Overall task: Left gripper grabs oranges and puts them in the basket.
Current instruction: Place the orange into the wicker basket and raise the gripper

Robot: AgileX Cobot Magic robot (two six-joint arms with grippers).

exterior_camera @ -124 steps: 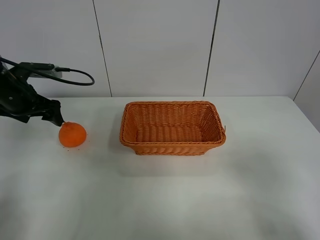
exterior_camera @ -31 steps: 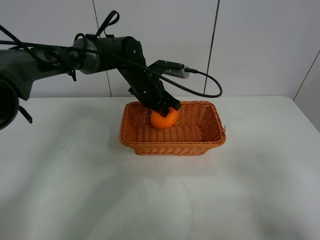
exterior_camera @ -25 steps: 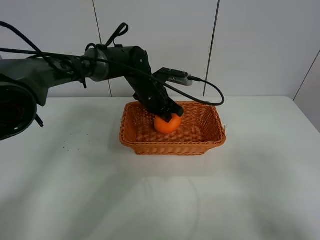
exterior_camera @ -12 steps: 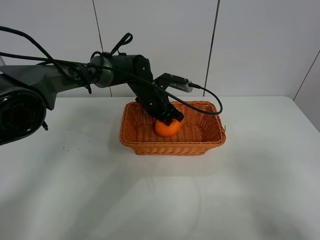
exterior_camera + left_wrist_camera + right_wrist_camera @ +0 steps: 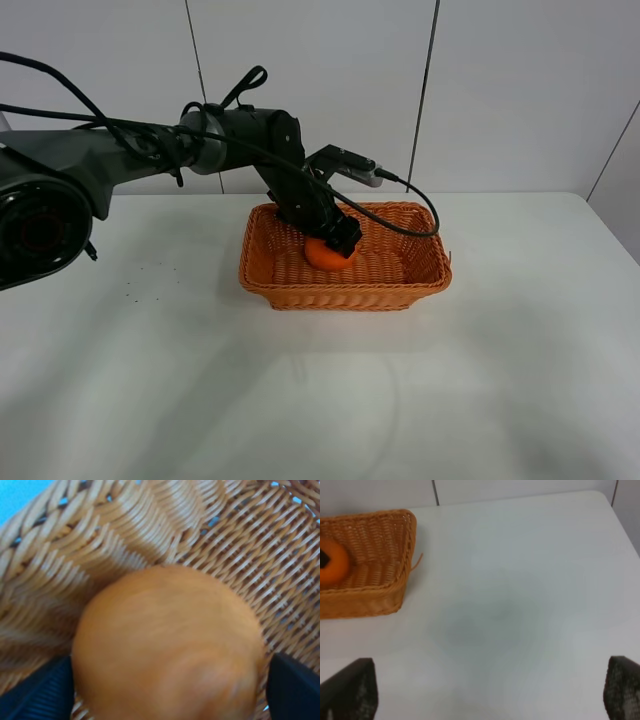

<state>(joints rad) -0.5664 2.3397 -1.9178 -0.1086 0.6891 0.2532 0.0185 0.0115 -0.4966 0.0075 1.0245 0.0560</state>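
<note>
Black left arm (image 5: pixel 232 136) stretches across, elbow high, angling down into the rectangular orange-brown wicker basket (image 5: pixel 420 287); left end effector (image 5: pixel 341 239) releases the round bright orange fruit (image 5: pixel 323 259) low inside.

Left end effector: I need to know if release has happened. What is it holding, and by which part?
The left end effector holds nothing: it has released the orange, now between its open fingers, low inside the wicker basket.

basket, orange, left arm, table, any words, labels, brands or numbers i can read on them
None: no readable text, label, brand, number or sign in any view, whether on the basket, the orange, the left hand or the table.
</note>
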